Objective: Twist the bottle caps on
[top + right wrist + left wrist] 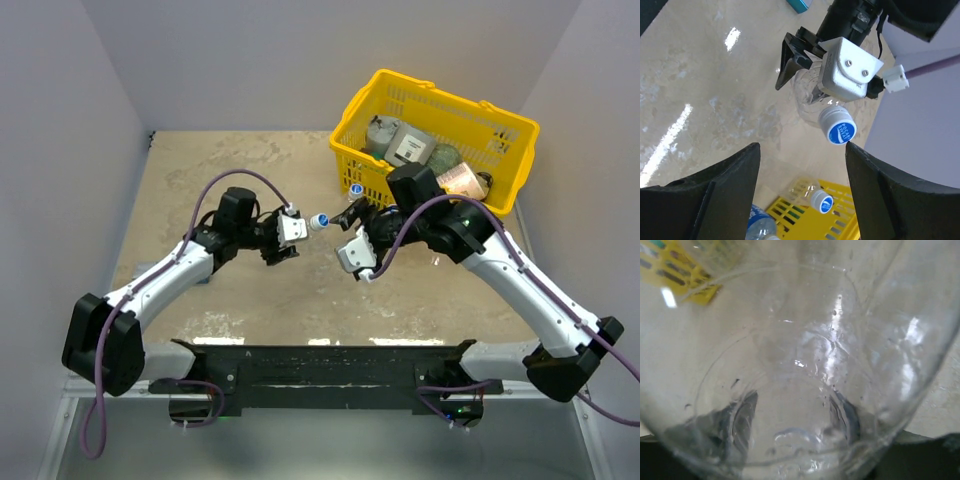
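My left gripper point(290, 240) is shut on a clear unlabelled bottle point(308, 224) and holds it level above the table, neck pointing right. A blue-topped cap point(322, 221) sits on that neck. The left wrist view is filled by the bottle point(800, 365), with dark fingers point(744, 417) showing through it. My right gripper point(800, 152) stands open just short of the cap point(838, 127), nothing between its fingers. A second capped clear bottle point(821, 201) stands by the basket. Beside it is part of a blue-labelled bottle point(759, 225).
A yellow basket point(500, 125) with grey cans and jars stands at the back right, close behind my right arm. A teal-blue packet point(800, 4) lies on the table beyond the left gripper. Pale walls enclose the table on three sides.
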You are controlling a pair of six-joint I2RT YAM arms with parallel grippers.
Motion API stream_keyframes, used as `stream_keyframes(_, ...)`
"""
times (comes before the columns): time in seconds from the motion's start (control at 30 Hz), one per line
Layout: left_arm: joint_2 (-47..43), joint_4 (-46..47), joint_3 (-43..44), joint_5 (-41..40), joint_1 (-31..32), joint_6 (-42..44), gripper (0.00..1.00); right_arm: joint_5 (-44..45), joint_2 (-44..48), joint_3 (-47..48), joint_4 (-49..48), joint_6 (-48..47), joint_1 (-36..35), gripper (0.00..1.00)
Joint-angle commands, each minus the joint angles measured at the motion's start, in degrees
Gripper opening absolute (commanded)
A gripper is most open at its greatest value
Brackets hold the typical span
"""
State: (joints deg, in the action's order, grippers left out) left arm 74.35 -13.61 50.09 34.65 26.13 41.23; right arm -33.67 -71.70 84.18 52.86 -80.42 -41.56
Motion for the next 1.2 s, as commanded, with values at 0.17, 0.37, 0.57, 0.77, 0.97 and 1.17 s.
stream_keyframes(0.17,1.2,-8.2,4.2,6.9,1.7,7.0,0.0,2.1,-5.5,7.0,5.4,-16.6,-2.0,0.65)
stream_keyframes(0.37,1.9,-9.9,5.7,6.8,2.0,8.6,0.0,1.8,-5.6,6.7,7.1,-19.9,-2.8,0.58)
stream_keyframes(0.57,1.9,-10.8,6.1,6.9,2.2,9.4,0.0,1.4,-6.1,6.8,8.9,-22.4,-3.6,0.53)
stream_keyframes(0.77,2.2,-11.4,6.9,6.9,2.4,10.8,0.0,1.4,-7.0,6.7,9.1,-24.4,-3.8,0.5)
stream_keyframes(0.97,3.0,-13.4,8.1,6.7,2.6,14.0,0.0,2.1,-8.5,7.0,9.8,-26.8,-3.9,0.44)
stream_keyframes(1.17,3.4,-12.6,9.1,5.7,2.6,13.4,0.0,3.4,-11.7,9.6,13.7,-25.8,-3.8,0.1)
